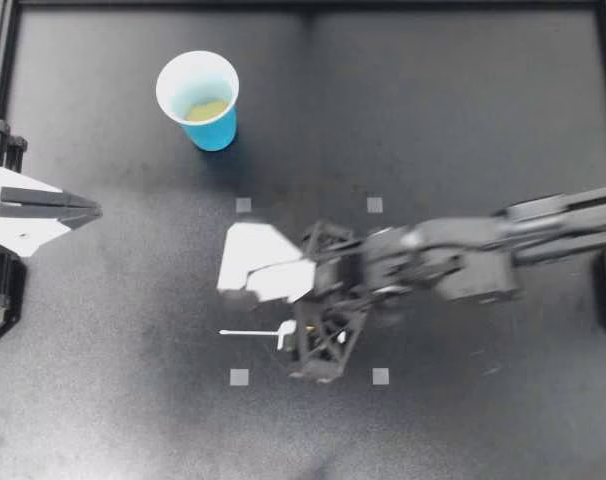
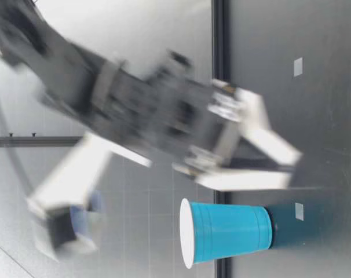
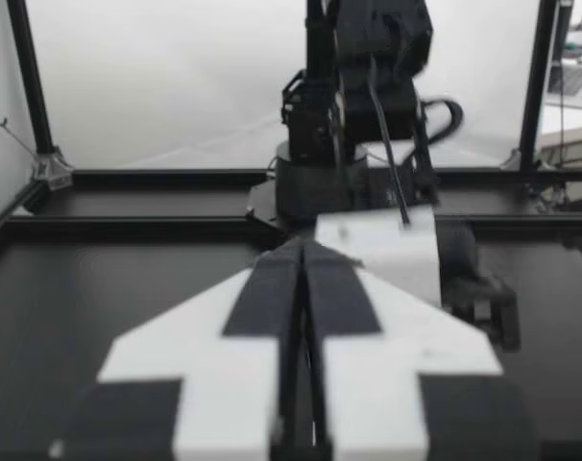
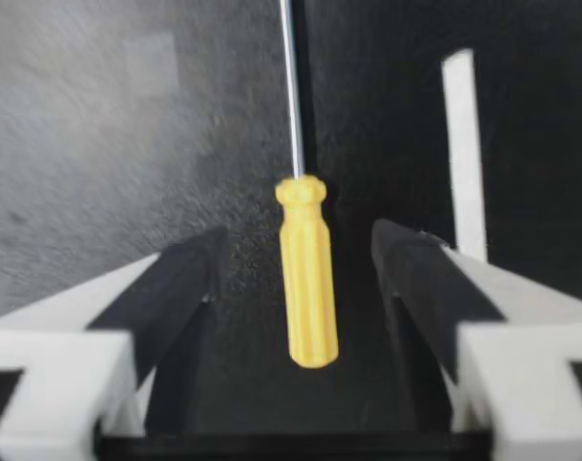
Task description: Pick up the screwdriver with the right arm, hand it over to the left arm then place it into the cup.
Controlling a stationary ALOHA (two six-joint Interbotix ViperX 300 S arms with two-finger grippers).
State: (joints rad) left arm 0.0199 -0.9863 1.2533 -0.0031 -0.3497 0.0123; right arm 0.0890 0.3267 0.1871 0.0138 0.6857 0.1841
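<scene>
We see a matte black table w/ a dark frame. Our right arm reaches in past the middle. Its black-and-white right gripper is spread wide, w/ nothing in its grasp. Our black-and-white left gripper sits by the table's left edge, fingers pressed together, empty. A blue plastic cup w/ white rim stands upright, well apart from both. The yellow-handled screwdriver w/ thin metal shaft lies flat on the table betw. the right gripper's fingers, touching neither. Small grey tape squares lie nearby.
</scene>
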